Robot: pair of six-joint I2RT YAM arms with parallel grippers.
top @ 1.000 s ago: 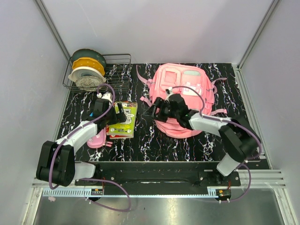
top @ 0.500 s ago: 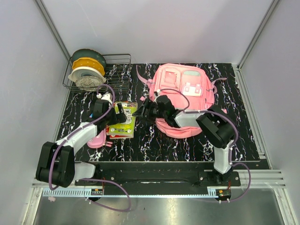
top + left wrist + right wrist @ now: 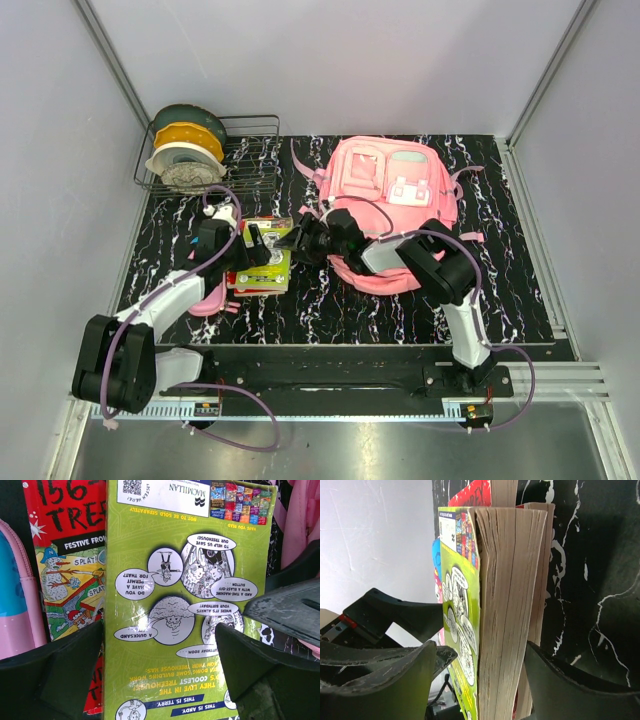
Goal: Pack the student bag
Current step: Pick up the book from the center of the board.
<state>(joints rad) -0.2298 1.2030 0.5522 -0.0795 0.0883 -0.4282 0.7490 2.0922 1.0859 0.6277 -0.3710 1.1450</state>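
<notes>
The bag (image 3: pixel 395 175) (probably soft, floppy) is needing a rim grip, left hand (image 3: pixel 257 243) and right hand (image 3: pixel 298 243) gaping at the book (image 3: pixel 170 630).

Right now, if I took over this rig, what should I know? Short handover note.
Left pincer: open wide, hovering over the green book, empty.
Right pincer: open, jaws astride that book's page edge from the bag side; not closed on it.
Green book lies on the red book, pencil case to their left; student bag lies flat to their right.
Done: both arms at the book; nothing lifted.
Left to do: grip the green book, load it into the bag, then the rest.
</notes>
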